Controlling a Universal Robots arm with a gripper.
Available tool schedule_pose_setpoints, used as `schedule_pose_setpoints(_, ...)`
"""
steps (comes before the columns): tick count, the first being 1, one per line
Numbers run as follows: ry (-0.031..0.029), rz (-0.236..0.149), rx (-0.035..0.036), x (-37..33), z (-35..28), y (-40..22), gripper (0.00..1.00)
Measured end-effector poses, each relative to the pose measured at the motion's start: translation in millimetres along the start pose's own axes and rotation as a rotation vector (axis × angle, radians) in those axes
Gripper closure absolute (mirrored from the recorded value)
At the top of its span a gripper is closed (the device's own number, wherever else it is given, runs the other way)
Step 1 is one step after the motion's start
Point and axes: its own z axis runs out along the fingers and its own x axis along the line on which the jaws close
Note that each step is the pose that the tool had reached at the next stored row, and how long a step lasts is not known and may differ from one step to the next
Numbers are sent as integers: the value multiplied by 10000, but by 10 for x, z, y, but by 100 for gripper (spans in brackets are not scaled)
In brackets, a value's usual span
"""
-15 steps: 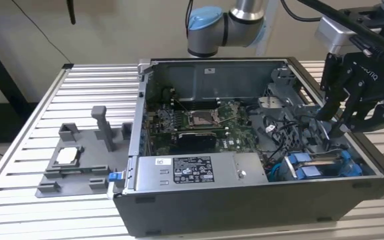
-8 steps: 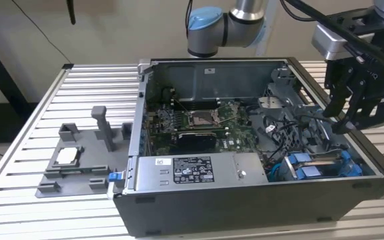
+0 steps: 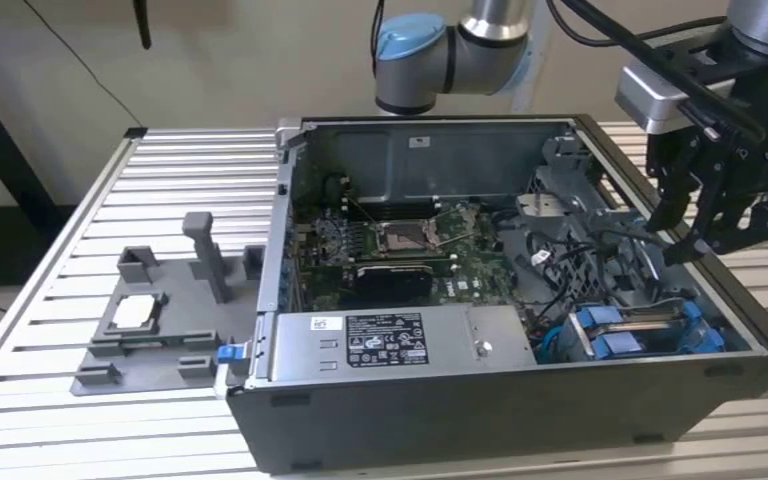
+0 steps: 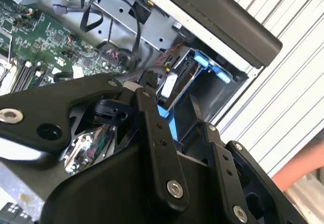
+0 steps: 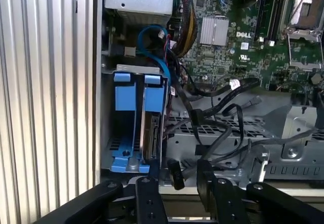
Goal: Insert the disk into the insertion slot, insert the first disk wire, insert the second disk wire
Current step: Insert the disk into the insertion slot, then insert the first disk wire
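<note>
The disk [image 5: 150, 138], clipped in its blue carrier [image 5: 132, 93], stands on edge inside the insertion slot [image 5: 132, 69], the grey metal cage at the case's front corner on the exterior view's right [image 3: 644, 330]. My gripper [image 3: 678, 240] hangs above that corner with its black fingers [image 5: 206, 181] apart. The disk [image 4: 169, 84] shows through the gap between them in the second wrist view. Loose black wires [image 5: 217, 115] lie over the perforated metal beside the cage. One black connector end [image 5: 175, 176] lies in the gap in the first wrist view, and I cannot tell that either finger touches it.
The open computer case [image 3: 491, 420] sits on a slotted aluminium table [image 3: 197, 170]. Its motherboard [image 3: 398, 245] and a grey labelled power-supply box [image 3: 371, 340] fill the middle. A grey fixture tray [image 3: 157, 320] lies to the exterior view's left. A blue cable [image 5: 152, 34] loops above the cage.
</note>
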Motion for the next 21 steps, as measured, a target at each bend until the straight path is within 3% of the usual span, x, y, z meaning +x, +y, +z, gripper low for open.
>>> schedule_pose_setpoints(2,-11,-144,138,-7,17,3,57)
schedule_pose_setpoints(5,-12,-268,240,-6,47,9,57)
schedule_pose_setpoints(10,54,-403,311,-2,92,20,57)
schedule_pose_setpoints(14,161,-476,343,0,111,23,60)
schedule_pose_setpoints(16,181,-492,340,1,111,24,73)
schedule_pose_setpoints(19,198,-522,336,0,112,24,80)
schedule_pose_setpoints(21,210,-525,329,0,112,25,80)
